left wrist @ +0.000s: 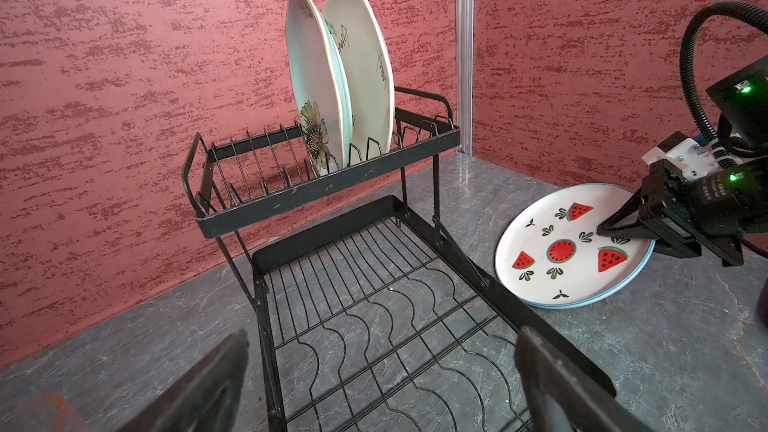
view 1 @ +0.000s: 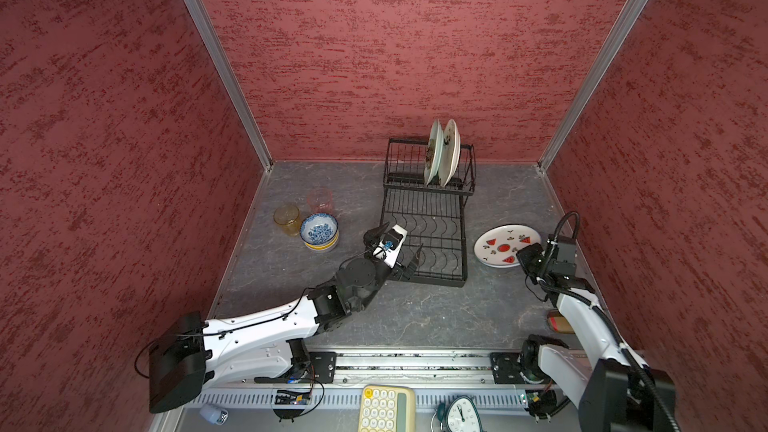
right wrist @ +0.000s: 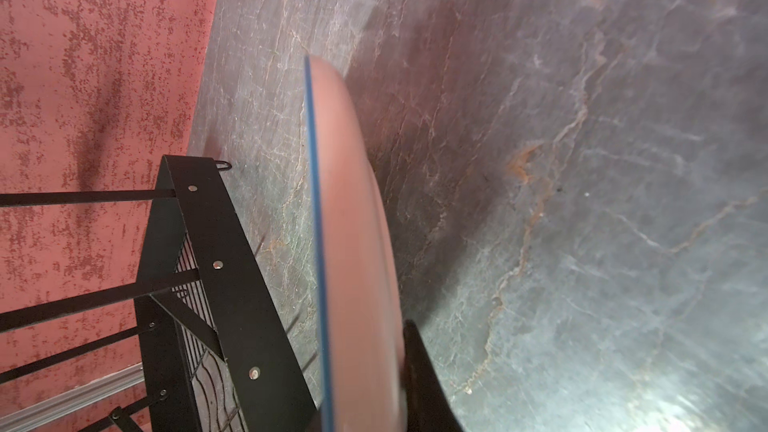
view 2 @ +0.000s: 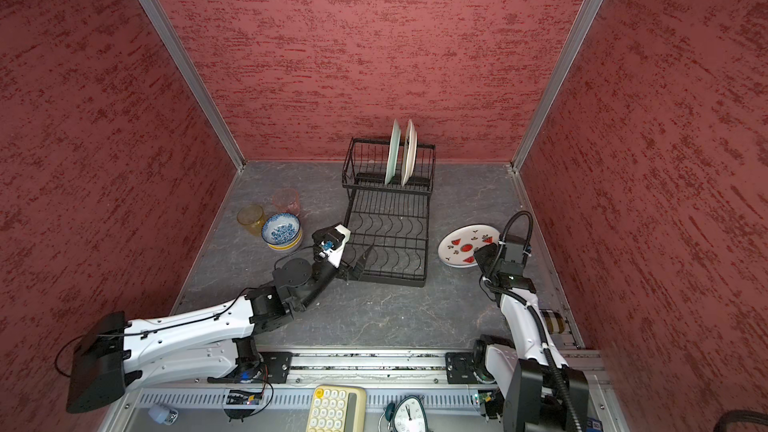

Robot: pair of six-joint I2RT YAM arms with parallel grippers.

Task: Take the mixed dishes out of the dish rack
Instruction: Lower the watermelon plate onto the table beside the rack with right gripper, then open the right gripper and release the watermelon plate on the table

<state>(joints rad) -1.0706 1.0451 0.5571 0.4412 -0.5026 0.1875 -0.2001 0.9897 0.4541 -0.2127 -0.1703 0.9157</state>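
While your right claw (left wrist: 606, 229) pinches the watermelon-print white round plate (left wrist: 552, 251), left claw (left wrist: 380, 384) gapes wide at black wire dish rack (left wrist: 328, 197), two pale plates (left wrist: 320, 76) upright beyond

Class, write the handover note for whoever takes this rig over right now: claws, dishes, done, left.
Left claw: open, empty, at the rack's near left corner.
Right claw: shut on the watermelon plate's rim, right of the rack; unclear if it is set down.
Done: stacked bowls, amber glass and pink glass stand left of the rack.
To do: release that plate; lift the green plate and cream plate from the upper basket.
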